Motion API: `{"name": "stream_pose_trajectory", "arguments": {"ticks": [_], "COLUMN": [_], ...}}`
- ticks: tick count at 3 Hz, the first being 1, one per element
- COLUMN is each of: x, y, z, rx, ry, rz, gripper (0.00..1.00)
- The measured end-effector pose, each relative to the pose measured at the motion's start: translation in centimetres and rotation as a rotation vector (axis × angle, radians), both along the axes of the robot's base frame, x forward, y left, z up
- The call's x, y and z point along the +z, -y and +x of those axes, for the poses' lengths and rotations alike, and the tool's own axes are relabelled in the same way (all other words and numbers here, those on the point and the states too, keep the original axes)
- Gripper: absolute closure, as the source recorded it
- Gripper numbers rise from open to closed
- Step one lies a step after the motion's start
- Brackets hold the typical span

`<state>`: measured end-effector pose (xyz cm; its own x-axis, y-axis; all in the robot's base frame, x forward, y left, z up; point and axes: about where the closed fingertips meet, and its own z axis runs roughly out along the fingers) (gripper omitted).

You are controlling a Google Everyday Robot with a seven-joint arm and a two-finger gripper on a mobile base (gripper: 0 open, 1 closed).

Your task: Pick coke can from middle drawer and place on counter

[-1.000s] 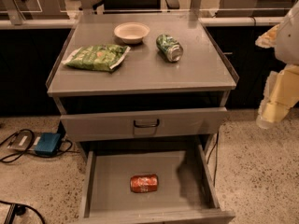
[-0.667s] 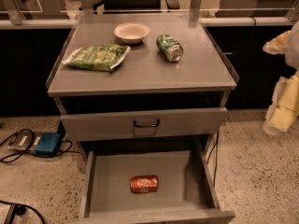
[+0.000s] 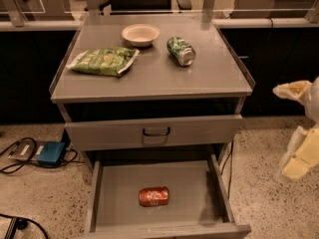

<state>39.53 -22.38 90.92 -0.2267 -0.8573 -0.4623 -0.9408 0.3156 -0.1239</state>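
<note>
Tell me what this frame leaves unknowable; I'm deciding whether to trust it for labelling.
- Gripper, camera view: at the right edge, partly cut off by it; the arm behind it is out of frame.
- Coke can, lying in the middle drawer: lettering too small to read.
- Closed upper drawer: contents hidden behind its front.
- Middle drawer's front: cut by the bottom edge.

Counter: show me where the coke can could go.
Bare on the counter: the front strip below the chip bag and green can, and the right side. Crowded around the bowl. The tool hangs right of the cabinet.
</note>
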Motion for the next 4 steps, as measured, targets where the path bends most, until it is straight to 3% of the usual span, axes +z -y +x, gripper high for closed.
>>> {"name": "stream_pose_trajectory", "arguments": {"ticks": [1, 2, 3, 4], "x": [-3.0, -9.6, -9.3, -14.2], "y": [-1.8, -8.0, -8.0, -9.6], "z": [-1.4, -2.1, -2.2, -0.9], "rx": [0.023, 0.026, 0.021, -0.008], "ry": [0.023, 0.059, 0.063, 0.011], "rz": [0.137, 0.221, 0.224, 0.249], "gripper": [0.00, 0.00, 0.00, 0.00]}}
